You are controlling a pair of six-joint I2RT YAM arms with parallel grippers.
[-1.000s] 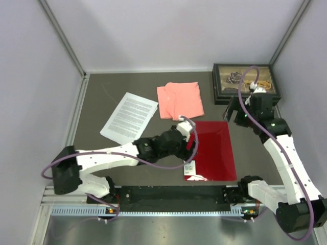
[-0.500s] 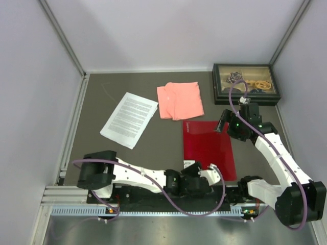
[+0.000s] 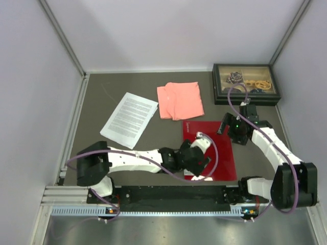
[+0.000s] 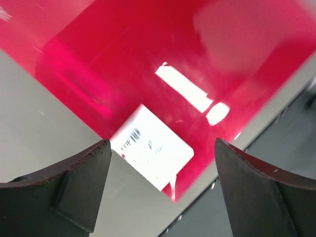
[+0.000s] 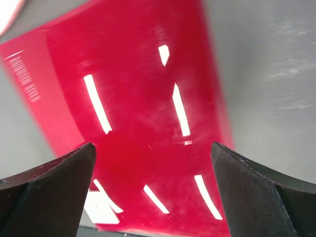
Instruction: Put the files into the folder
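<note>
– folder (image 3: 219, 148) first: where is it lying?
– it is lying flat and closed on the table (image 3: 102, 87), right of centre, its long axis running away from the bases toward the back wall. the white label (image 3: 190, 169) is sitting on its near left corner.
– and the pincers?
– the left gripper (image 3: 201, 161) is hovering over that near left corner; in the left wrist view its fingers (image 4: 74, 182) are spreading wide with the label between them, gripping nothing. the right gripper (image 3: 225, 125) is hanging over the far right corner, likewise gaping wide and empty, the red cover filling the gap in its own view.
– the files (image 3: 129, 120)?
– they are lying well apart from the folder, out to the left and a little farther back, long axis tilting so the far end is leaning right. a pink cloth (image 3: 180, 100) is resting behind the gap between the two.
– so which arm is fetching them?
– i am judging the left arm nearer: the sheets are sitting on its side, up and left of its pincer. the cover is needing lifting first, though, and i cannot tell which long edge is opening.
</note>
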